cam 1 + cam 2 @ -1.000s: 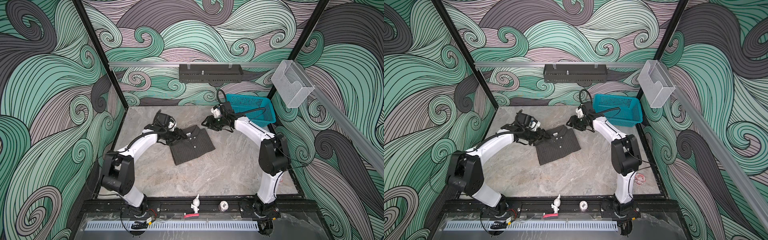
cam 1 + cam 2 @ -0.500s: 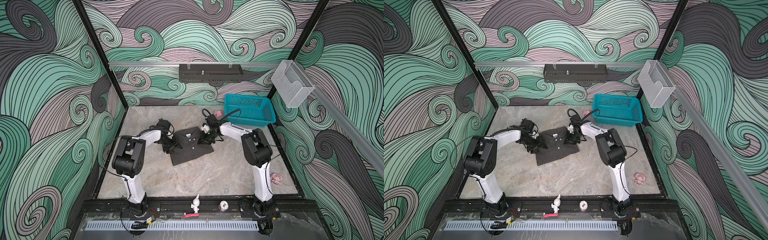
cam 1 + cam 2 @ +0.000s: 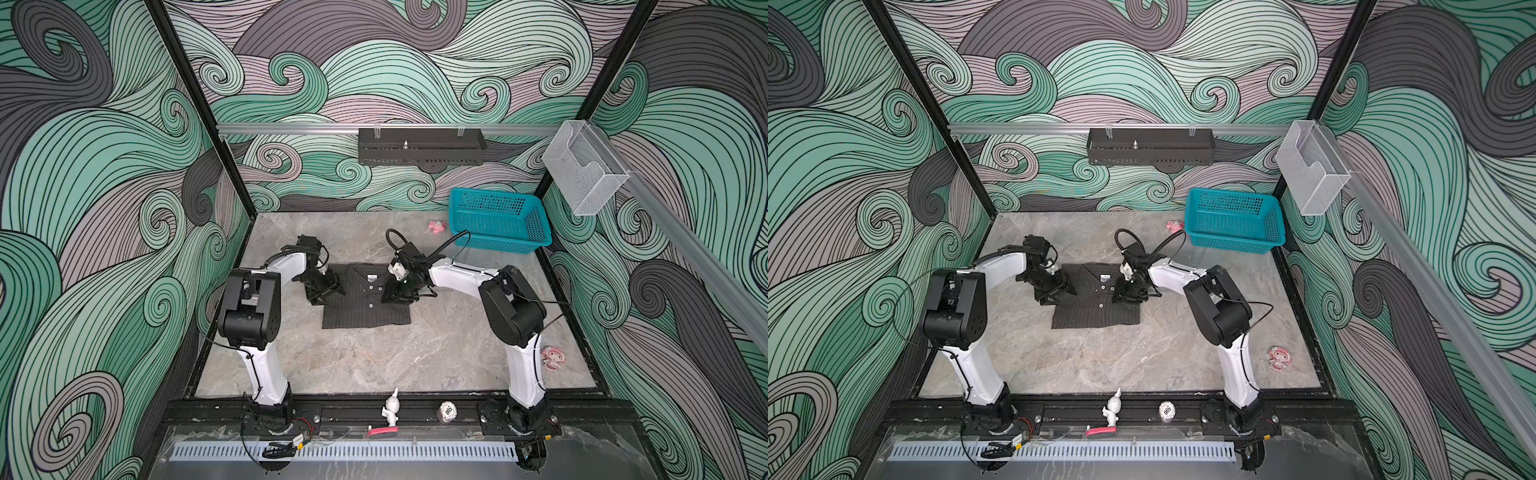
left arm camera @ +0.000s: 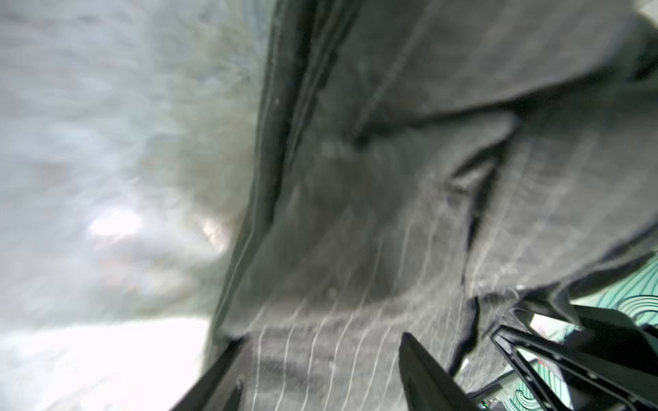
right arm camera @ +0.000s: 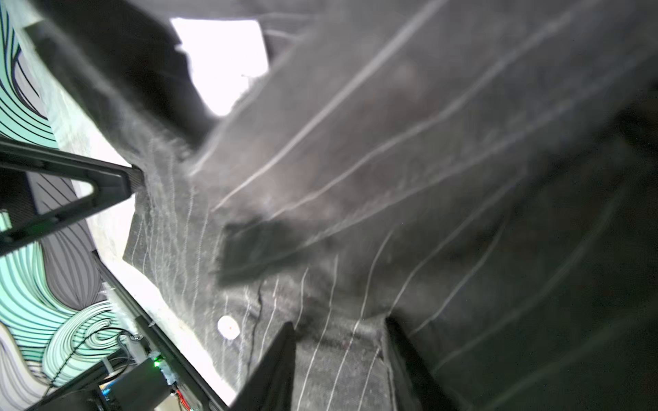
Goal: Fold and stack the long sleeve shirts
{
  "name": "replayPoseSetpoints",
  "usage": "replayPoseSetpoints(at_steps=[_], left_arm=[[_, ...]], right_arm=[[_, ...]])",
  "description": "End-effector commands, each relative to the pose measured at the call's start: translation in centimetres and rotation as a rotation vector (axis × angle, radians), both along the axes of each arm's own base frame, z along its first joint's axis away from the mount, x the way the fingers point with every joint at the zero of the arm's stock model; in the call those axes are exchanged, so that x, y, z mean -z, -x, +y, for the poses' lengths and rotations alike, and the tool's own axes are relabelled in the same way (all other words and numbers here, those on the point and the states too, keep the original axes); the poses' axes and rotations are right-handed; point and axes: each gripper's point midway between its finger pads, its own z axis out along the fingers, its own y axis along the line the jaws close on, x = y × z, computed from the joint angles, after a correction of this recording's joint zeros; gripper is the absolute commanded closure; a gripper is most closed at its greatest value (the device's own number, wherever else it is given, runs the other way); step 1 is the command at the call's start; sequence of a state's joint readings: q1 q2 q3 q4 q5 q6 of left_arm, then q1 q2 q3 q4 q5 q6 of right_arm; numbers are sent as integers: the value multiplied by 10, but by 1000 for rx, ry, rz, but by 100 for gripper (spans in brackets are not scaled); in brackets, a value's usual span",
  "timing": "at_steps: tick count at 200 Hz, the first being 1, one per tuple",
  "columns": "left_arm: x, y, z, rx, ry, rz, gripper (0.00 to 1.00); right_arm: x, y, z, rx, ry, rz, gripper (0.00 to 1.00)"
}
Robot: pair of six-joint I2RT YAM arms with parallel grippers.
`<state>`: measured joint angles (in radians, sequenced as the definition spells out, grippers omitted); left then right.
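The long sleeve shirt (image 3: 365, 309) (image 3: 1096, 313) lies folded into a dark pinstriped rectangle in mid table, collar and buttons up, seen in both top views. My left gripper (image 3: 328, 291) (image 3: 1059, 291) is down at its left shoulder edge. In the left wrist view the left gripper (image 4: 320, 340) is open, with flat striped shirt cloth (image 4: 356, 213) between the spread fingers. My right gripper (image 3: 395, 293) (image 3: 1126, 296) rests on the right shoulder edge. In the right wrist view the right gripper (image 5: 339, 323) stands open astride a fold of shirt cloth (image 5: 391, 142).
A teal basket (image 3: 498, 246) (image 3: 1233, 244) stands at the back right, a small pink toy (image 3: 436, 226) beside it. A pink sticker (image 3: 552, 358) lies near the right arm's base. A white figurine (image 3: 390, 409) stands on the front rail.
Both grippers came down from above onto the shirt's shoulders, the right one from near the basket. The shirt turned from skewed to square. The left jaws have spread wider.
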<state>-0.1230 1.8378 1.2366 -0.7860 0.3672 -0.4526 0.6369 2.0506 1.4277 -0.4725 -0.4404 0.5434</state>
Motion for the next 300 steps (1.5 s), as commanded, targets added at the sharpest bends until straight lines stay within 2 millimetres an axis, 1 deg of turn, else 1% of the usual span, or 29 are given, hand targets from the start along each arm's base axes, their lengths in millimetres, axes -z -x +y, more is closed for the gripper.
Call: replayPoseSetpoints(at_steps=[1,14,21,28,33,36,39,51,64,80,95,112,123,138,153,169,177,192,209,251,270,291,294,300], left_arm=[[-59,7,-6,94,-128,-133,24],[-71,19,-17,128,-200,-166,20],[-73,25,-26,141,-218,-177,17],[-70,30,-35,154,-235,-182,13],[-65,32,-38,146,-249,-178,10],[-61,33,-42,150,-255,-177,4],[-57,35,-46,155,-259,-173,2],[-39,39,-56,159,-271,-128,1],[-19,37,-65,179,-300,-103,1],[2,31,-66,188,-339,-66,1],[15,24,-61,203,-393,-46,2],[26,19,-48,231,-479,-8,5],[29,15,-37,242,-527,10,7],[32,8,-15,235,-579,32,10],[33,-2,15,222,-615,75,13],[30,-20,51,213,-674,107,13],[32,-30,64,197,-671,121,13],[36,-47,82,163,-647,138,12],[40,-65,100,162,-654,153,11],[38,-112,157,147,-695,136,9],[48,-135,174,165,-689,106,8],[61,-158,188,218,-703,93,9],[63,-160,188,230,-694,93,12],[66,-167,186,233,-664,76,12]], right_arm=[[-43,-17,-18,66,24,-120,46],[-62,-22,-31,101,27,-170,41],[-70,-24,-40,125,30,-189,39],[-75,-26,-50,145,31,-203,39],[-78,-26,-56,158,30,-208,39],[-80,-26,-59,165,30,-211,38],[-82,-25,-63,171,29,-214,38],[-86,-23,-74,191,23,-221,38],[-88,-18,-86,207,22,-226,38],[-89,-13,-97,221,18,-227,38],[-88,-8,-107,232,15,-223,38],[-86,-5,-117,244,11,-218,38],[-85,-3,-123,253,6,-215,38],[-86,-1,-129,260,-1,-214,38],[-88,-1,-134,269,-11,-217,38],[-91,-1,-140,278,-17,-223,38],[-92,-1,-143,287,-22,-227,38],[-94,-3,-148,305,-32,-231,38],[-95,-4,-153,321,-46,-230,38],[-95,-8,-160,339,-76,-218,38],[-96,-13,-164,355,-88,-220,38],[-96,-20,-166,370,-101,-219,38],[-95,-21,-166,371,-102,-217,38],[-94,-23,-167,373,-103,-213,38]])
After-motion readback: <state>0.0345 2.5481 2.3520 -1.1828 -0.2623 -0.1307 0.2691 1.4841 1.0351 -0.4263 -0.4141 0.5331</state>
